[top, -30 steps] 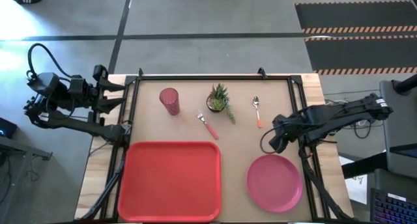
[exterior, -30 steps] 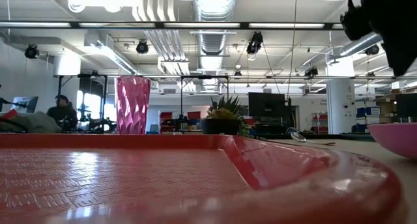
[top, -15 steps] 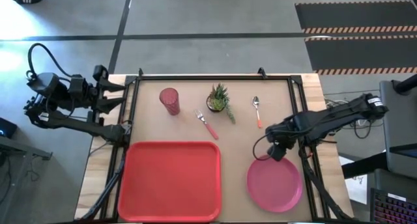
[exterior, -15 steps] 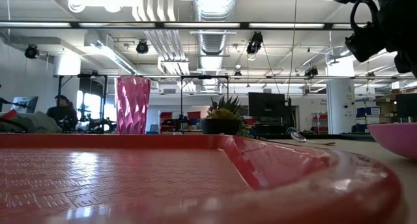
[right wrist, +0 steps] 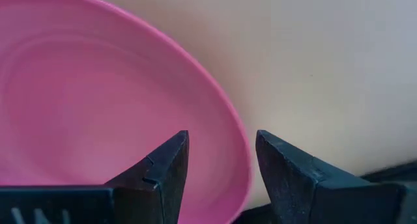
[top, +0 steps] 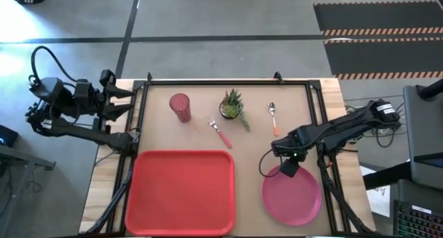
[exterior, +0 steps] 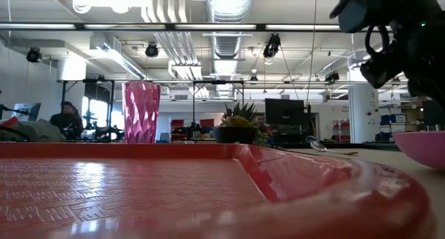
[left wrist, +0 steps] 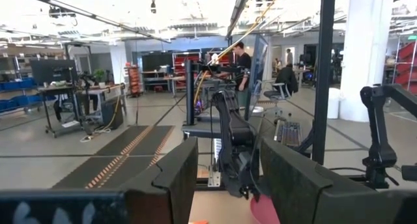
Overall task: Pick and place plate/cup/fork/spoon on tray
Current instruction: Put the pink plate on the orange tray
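The pink plate [top: 291, 194] lies flat on the table at the near right. My right gripper [top: 289, 169] hovers open above its far rim [right wrist: 238, 152], one finger over the plate's inside and one over the bare table. The gripper is just above the plate [exterior: 424, 145]. The red tray [top: 181, 153] lies at the near left. The red-pink cup [top: 180, 106] stands upright at the far left. The fork [top: 220, 131] and the spoon [top: 273, 117] lie flat on either side of the plant. My left gripper [left wrist: 228, 185] waits open, off the table's far left corner.
A small potted green plant [top: 232, 105] stands between the cup and the spoon. A black frame runs along the table's far edge [top: 208, 81] and its sides. Bare tabletop lies between the tray and the plate [top: 248, 172].
My right gripper has moved toward the table's near edge and a little to the left, from beside the spoon to above the plate's far rim. Nothing on the table has moved.
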